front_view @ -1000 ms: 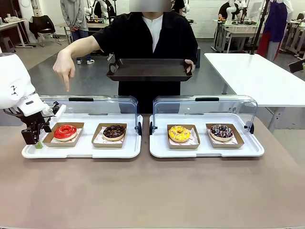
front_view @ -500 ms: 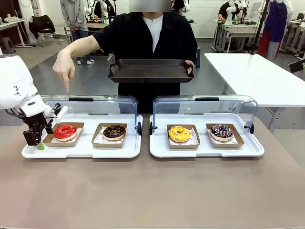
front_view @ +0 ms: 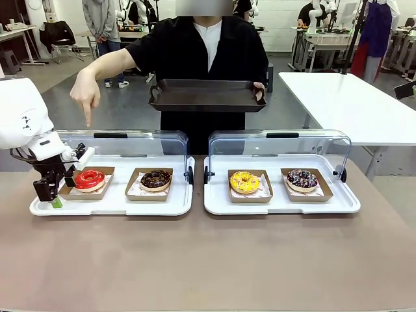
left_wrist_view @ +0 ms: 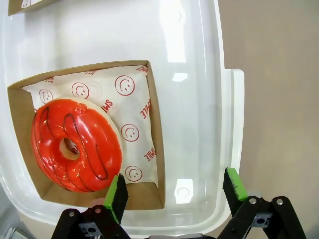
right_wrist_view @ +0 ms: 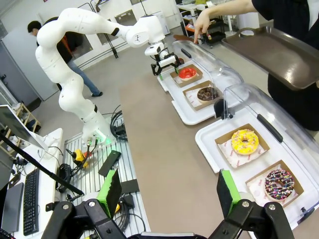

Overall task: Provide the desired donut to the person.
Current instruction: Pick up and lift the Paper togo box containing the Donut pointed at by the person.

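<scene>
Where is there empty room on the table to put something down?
The brown table in front of both white trays is bare; so is the dark tray the person holds. Crowded around the left gripper by the red donut.

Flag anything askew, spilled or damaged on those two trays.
Nothing stands out. The red donut, chocolate donut, yellow donut and sprinkled donut each sit whole and flat; no spills on the left tray or the right tray.

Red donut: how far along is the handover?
Done: the person's hand points down at the red donut. In hand: the open left gripper straddles the wall of its box, gripping nothing. Left: grasp, lift, deliver to the person's dark tray.
</scene>
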Robot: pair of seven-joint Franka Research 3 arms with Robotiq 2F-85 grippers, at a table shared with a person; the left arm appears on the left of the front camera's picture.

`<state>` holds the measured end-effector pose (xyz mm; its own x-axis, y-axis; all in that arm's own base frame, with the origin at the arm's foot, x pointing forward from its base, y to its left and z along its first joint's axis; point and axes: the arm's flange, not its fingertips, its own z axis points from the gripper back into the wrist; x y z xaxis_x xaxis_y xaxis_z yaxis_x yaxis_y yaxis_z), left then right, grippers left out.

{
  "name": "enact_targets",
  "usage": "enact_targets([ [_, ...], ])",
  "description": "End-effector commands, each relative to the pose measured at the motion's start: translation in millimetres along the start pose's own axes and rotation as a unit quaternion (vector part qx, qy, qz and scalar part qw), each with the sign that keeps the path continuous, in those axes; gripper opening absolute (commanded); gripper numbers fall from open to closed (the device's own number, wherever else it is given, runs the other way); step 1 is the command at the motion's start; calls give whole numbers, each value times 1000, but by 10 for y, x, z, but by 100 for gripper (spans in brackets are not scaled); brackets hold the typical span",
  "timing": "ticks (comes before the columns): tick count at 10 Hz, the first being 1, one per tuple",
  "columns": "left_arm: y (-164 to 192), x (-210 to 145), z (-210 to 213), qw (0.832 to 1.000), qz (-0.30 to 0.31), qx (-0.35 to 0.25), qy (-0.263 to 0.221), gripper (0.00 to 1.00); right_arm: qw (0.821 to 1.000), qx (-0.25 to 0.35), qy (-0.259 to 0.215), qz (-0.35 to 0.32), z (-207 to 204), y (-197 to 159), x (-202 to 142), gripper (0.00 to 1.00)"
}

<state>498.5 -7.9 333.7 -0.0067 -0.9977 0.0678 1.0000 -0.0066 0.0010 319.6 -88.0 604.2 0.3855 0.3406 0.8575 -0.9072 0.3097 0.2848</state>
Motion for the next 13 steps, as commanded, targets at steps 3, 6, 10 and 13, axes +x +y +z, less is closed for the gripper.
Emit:
enact_targets([
  [3, 74, -47, -48, 1000, -10, -12, -9, 100, 1000, 6, -11, 7, -9, -12, 23, 100],
  [6, 70, -57, -55, 1000, -17, -11, -10, 42, 1000, 6, -11, 7, -9, -12, 23, 100],
  [10, 66, -74, -52, 1000, -21, -11, -11, 0, 1000, 6, -11, 7, -9, -12, 23, 100],
  [13, 69, -82, -61, 1000, -21, -12, -12, 0, 1000, 6, -11, 7, -9, -12, 23, 100],
])
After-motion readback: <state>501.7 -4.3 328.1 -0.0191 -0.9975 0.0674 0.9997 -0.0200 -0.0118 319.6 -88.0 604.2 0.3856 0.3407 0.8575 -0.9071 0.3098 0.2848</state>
